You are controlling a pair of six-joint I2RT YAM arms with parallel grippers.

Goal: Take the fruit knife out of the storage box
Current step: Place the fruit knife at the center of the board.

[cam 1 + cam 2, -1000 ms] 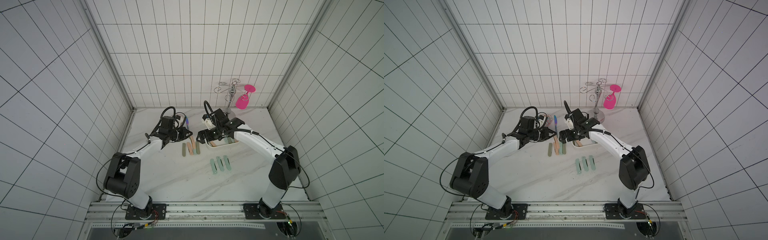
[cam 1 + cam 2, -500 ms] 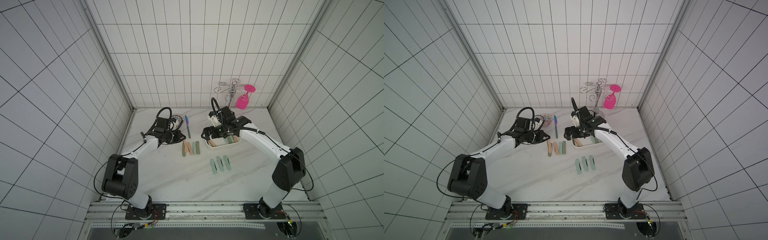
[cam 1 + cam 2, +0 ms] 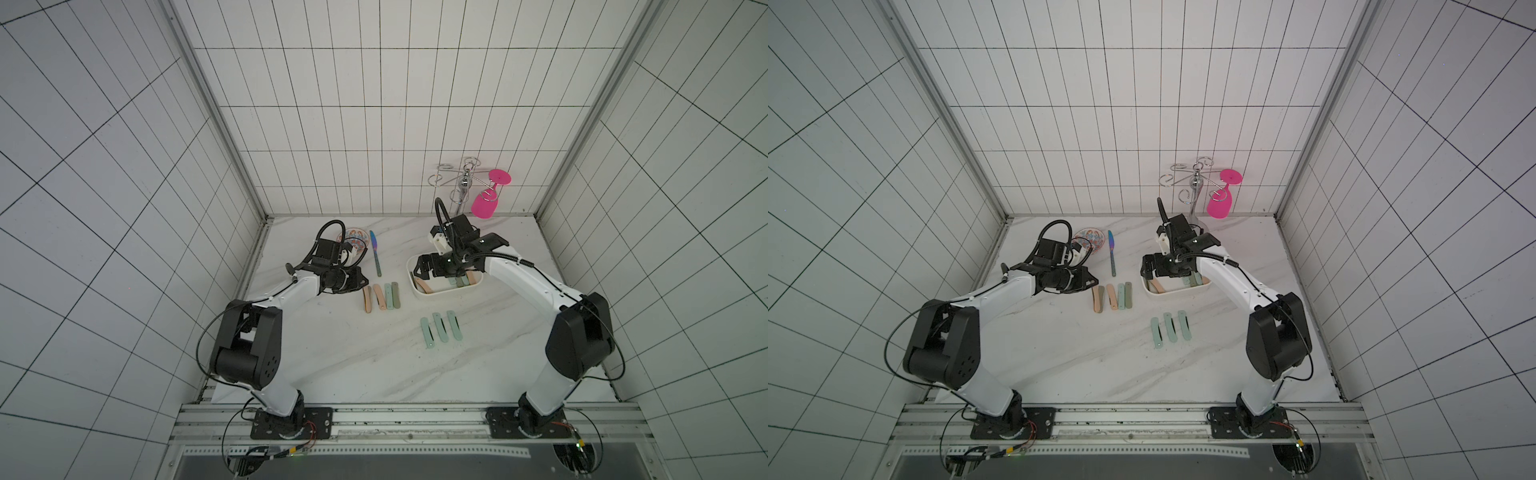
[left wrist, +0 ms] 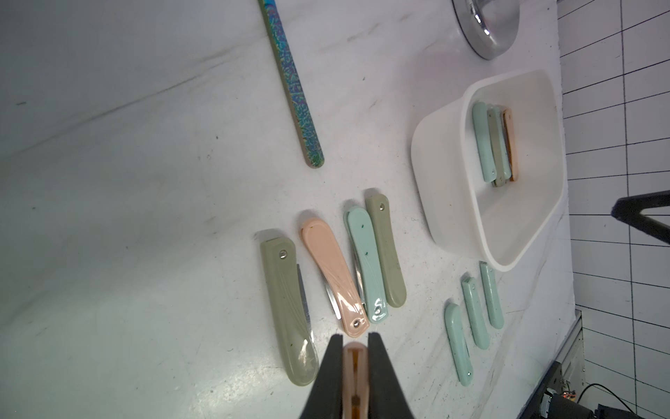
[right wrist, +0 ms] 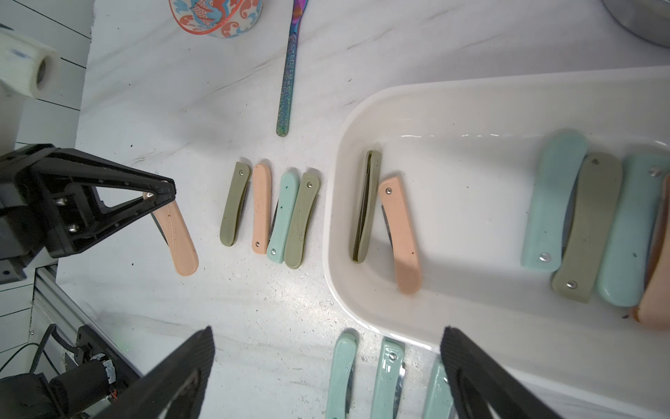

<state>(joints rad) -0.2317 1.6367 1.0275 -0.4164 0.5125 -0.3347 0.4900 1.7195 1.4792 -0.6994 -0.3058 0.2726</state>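
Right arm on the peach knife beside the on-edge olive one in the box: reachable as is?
Probably yes. The right gripper is open and empty over the storage box; the peach knife lies flat and uncovered. The olive knife close beside it may crowd one finger.

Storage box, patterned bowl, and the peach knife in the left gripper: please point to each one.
storage box [image 5: 333, 235], right wrist view, on its white end wall.
patterned bowl [image 5: 217, 18], right wrist view, on its painted side.
held peach knife [image 5: 177, 239], right wrist view, on the free part of its handle.
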